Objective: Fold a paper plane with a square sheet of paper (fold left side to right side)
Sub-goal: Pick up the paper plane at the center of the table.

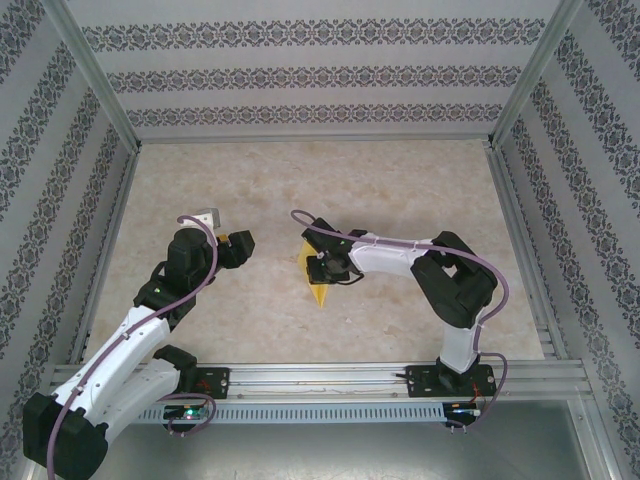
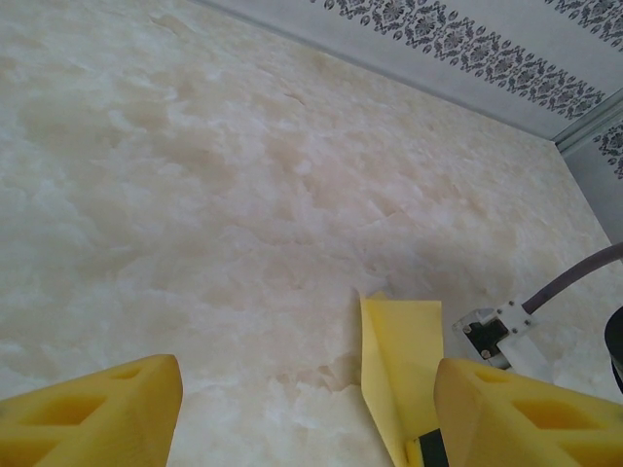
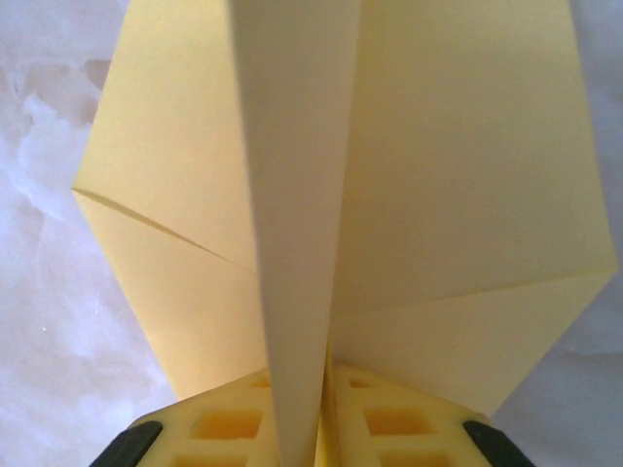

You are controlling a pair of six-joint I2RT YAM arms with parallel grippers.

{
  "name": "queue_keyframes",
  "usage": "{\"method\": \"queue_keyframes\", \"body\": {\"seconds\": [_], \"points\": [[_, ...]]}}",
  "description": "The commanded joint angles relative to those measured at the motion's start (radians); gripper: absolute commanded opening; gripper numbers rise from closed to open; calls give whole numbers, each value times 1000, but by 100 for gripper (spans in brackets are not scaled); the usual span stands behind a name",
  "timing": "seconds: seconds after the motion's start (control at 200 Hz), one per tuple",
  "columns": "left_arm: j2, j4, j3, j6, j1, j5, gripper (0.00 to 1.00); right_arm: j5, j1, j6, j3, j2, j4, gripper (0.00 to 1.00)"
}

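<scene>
Yellow paper sheet [image 1: 318, 282], thin and creased into a pointed dart shape, lies near the middle of the pale marble-patterned table [image 1: 400, 190] with its tip toward the near edge. The right gripper [image 1: 325, 262] is clamped on its raised centre ridge. From the right wrist we see the sheet [image 3: 438, 195] splayed into two wings on either side of an upright fin, and the gripper's yellow fingers [image 3: 224, 433] are pressed together on that fin.

The left gripper [image 1: 240, 243] hangs to the left of the sheet, apart from it, with its jaws wide and holding nothing. Its own camera looks across the table at one edge of the paper [image 2: 401, 360].

We judge the step in hand to be closing the left half over onto the right along the centre crease. To do it well, we would hold the pinch low on the fin and square to the crease, so that the two wings meet edge to edge and do not skew. We would lay the left wing over gently, since paper this thin buckles or tears under a hard pull. The free left gripper could pin the paper to the table so that it does not slide. Once the edges match, we would press along the whole fold, not at one spot.
</scene>
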Motion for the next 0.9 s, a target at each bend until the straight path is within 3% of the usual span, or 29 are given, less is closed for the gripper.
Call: {"method": "queue_keyframes", "body": {"seconds": [0.0, 0.365, 0.655, 0.894], "points": [[-10, -7, -8, 14, 19, 6, 69, 43, 8, 7, 14, -13, -50, 11], [-40, -45, 17, 63, 25, 8, 74, 115, -64, -81, 141, -61, -199, 0], [-103, -64, 27, 214, 28, 185, 85, 184, -219, -197, 400, 93, -329, 0], [-120, -111, 32, 248, 29, 195, 88, 182, -311, -253, 650, 264, -451, 0]]}}
